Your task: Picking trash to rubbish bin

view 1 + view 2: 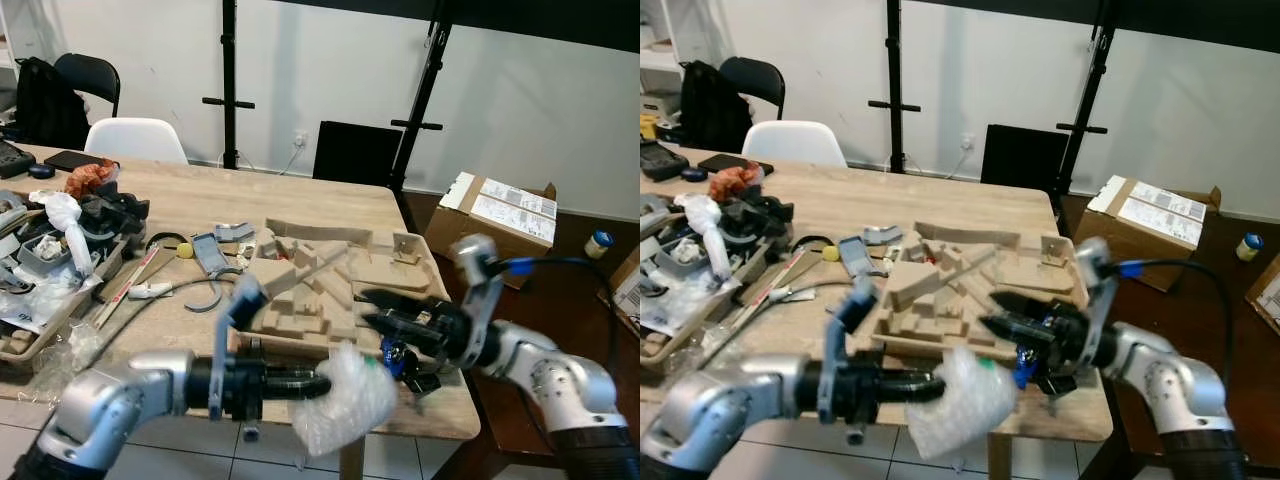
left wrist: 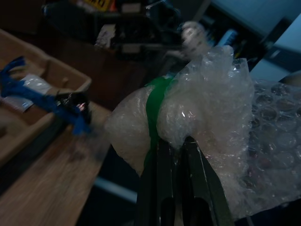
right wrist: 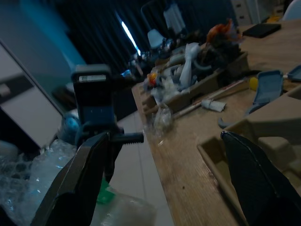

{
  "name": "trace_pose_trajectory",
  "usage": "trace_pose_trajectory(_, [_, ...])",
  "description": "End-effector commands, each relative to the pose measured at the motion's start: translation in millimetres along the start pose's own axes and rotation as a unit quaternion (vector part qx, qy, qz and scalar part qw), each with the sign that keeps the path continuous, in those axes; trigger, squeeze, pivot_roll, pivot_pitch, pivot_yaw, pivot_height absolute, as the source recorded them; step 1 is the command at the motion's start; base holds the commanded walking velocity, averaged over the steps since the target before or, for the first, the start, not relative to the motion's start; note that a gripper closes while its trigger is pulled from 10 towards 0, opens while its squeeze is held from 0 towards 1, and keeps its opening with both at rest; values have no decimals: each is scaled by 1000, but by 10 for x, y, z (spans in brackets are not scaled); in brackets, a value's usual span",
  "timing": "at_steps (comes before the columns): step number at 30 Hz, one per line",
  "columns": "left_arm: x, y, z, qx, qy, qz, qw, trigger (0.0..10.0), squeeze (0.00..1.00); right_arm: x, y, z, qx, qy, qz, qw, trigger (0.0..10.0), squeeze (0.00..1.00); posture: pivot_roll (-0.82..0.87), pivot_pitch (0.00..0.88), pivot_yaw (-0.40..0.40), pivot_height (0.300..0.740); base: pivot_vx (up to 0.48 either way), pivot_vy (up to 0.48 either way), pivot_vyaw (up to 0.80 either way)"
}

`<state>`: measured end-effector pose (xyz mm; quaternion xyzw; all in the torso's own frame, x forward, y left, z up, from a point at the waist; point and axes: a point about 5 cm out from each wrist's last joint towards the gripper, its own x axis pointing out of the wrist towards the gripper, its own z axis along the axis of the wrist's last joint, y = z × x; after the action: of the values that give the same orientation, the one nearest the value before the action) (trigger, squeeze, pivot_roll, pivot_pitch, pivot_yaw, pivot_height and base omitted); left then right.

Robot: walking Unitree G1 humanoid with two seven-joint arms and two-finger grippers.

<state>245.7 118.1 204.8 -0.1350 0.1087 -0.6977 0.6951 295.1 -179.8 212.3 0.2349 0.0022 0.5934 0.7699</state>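
The left arm reaches across toward 3 o'clock, and the left gripper [image 1: 318, 384] is clamped on a wad of bubble wrap [image 1: 345, 398] with green tape, off the front edge of the table [image 1: 300, 200]. The right gripper [image 1: 368, 308], at 2 o'clock from the wad, points left with fingers apart.

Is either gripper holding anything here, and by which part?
Left gripper pinches the bubble wrap wad at its near edge; right gripper is open, empty.

Left claw [image 1: 322, 384] closed on its load, forearm level; right claw [image 1: 368, 308] spread wide, pointing leftward.
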Motion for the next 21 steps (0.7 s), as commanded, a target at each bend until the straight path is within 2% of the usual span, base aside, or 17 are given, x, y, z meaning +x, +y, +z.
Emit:
trace_pose_trajectory(1, [14,-56,55,1,-23,-25,999,0,0,-21,-8,53,15,-28,-1,999,10000,0,93,63,-67,740,0,0,0])
trace_pose_trajectory(3, [2,-82,217,14,-80,-36,996,0,0,-29,-16,155,25,-69,-3,997,10000,0,93,63,-67,740,0,0,0])
trace_pose_trajectory(6, [-10,-95,294,19,-107,-40,993,0,0,-29,-19,194,28,-85,-7,996,10000,0,93,63,-67,740,0,0,0])
trace_pose_trajectory(8, [-71,-7,468,43,-174,3,984,0,0,-28,-75,245,22,-105,-33,994,10000,0,94,64,-67,740,0,0,0])
trace_pose_trajectory(9, [-156,166,646,86,-229,100,964,0,0,12,-173,275,-8,-108,-88,990,10000,0,94,65,-67,740,0,0,0])
trace_pose_trajectory(10, [-156,166,646,86,-229,100,964,0,0,12,-173,275,-8,-108,-88,990,10000,0,94,65,-67,740,0,0,0])
trace_pose_trajectory(11, [-191,291,697,109,-226,180,951,0,0,49,-224,265,-29,-98,-119,988,10000,0,94,65,-67,740,0,0,0])
trace_pose_trajectory(12, [-217,368,730,125,-221,233,939,0,0,74,-254,259,-43,-91,-138,985,10000,0,94,65,-67,740,0,0,0])
trace_pose_trajectory(13, [-234,420,742,137,-213,269,929,0,0,99,-286,246,-60,-80,-159,982,10000,0,97,62,-67,740,0,0,0])
trace_pose_trajectory(14, [-242,463,783,137,-227,288,920,0,0,160,-312,246,-64,-89,-175,978,10000,0,95,61,-64,740,0,0,0])
trace_pose_trajectory(15, [-243,482,809,134,-240,292,916,0,0,201,-325,249,-63,-98,-184,976,10000,0,95,61,-64,740,0,0,0])
trace_pose_trajectory(16, [-256,508,844,143,-254,306,906,1922,0,256,-357,251,-69,-109,-205,970,10000,0,92,60,-63,740,0,0,0])
trace_pose_trajectory(17, [-273,529,878,155,-264,322,896,1922,0,306,-387,257,-76,-121,-227,964,10000,0,91,59,-61,740,0,0,0])
trace_pose_trajectory(18, [-281,543,886,160,-264,333,891,10000,0,328,-408,256,-87,-120,-245,958,10000,0,90,60,-62,740,0,0,0])
trace_pose_trajectory(21, [-303,582,876,172,-252,355,884,10000,27,391,-429,249,-110,-120,-274,948,10000,0,89,61,-61,740,0,0,0])
